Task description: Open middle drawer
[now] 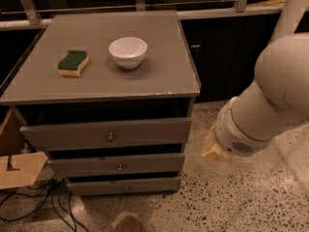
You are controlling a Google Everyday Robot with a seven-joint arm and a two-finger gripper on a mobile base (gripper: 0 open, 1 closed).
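Note:
The grey cabinet [120,88] has three drawer fronts. The middle drawer [87,166] is a long grey front of medium height with a small round knob [119,167] at its centre. It sits nearly flush, between the taller top drawer [72,135] and the slim bottom drawer [96,186]. My gripper [211,146] shows as a beige tip at the end of the big white arm [270,105]. It hangs to the right of the cabinet, just past the drawers' right ends and at about their height, touching nothing.
A white bowl [128,51] and a green-and-yellow sponge [73,63] lie on the cabinet top. A cardboard box [19,168] and cables [43,202] are at the lower left. Dark cabinets [227,57] stand behind. Speckled floor [231,197] lies to the right.

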